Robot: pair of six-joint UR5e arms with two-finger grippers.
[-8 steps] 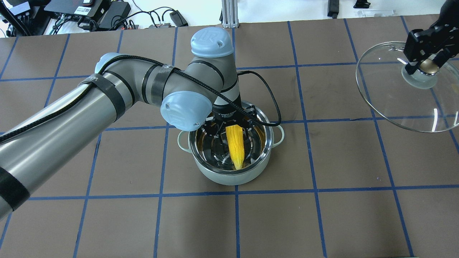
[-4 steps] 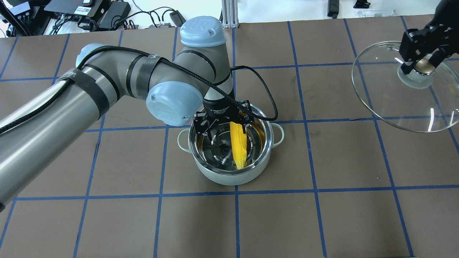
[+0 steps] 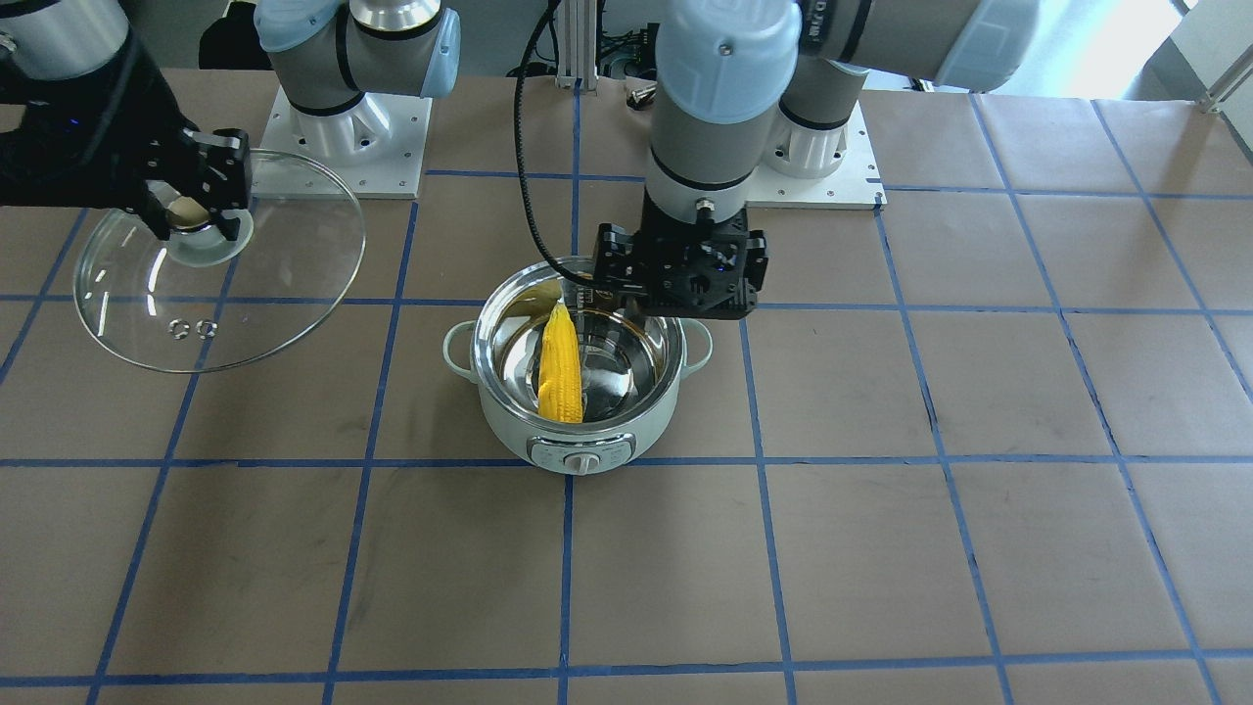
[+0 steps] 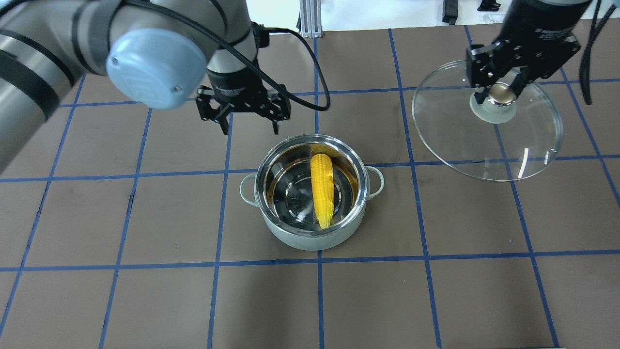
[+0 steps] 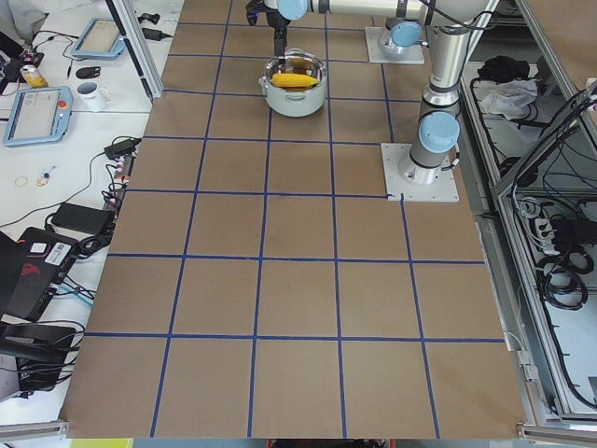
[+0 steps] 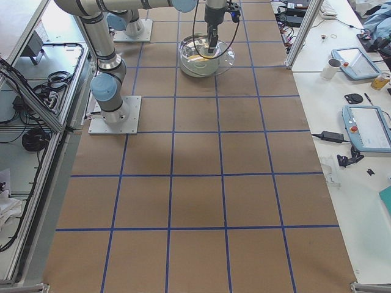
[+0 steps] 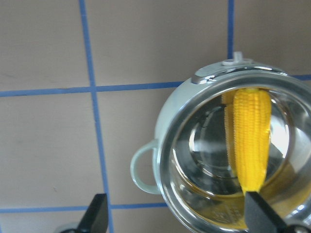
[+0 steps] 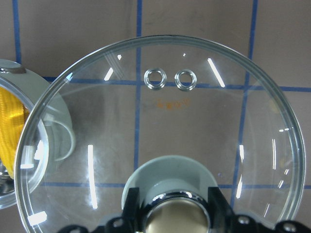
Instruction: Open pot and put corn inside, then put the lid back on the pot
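The pale green pot stands open mid-table, with the yellow corn lying inside against its steel wall. Both also show in the front view, pot and corn, and in the left wrist view, pot and corn. My left gripper is open and empty, above the table just beyond the pot's far left rim. My right gripper is shut on the beige knob of the glass lid and holds it in the air to the right of the pot. The lid fills the right wrist view.
Cables and electronics lie past the table's far edge, beside an aluminium post. The arms' base plates are at the robot's side. The brown mat with blue tape lines covers the table.
My left gripper let go of the corn, rose out of the pot and moved back and left. My right gripper carried the lid leftward, nearer the pot.
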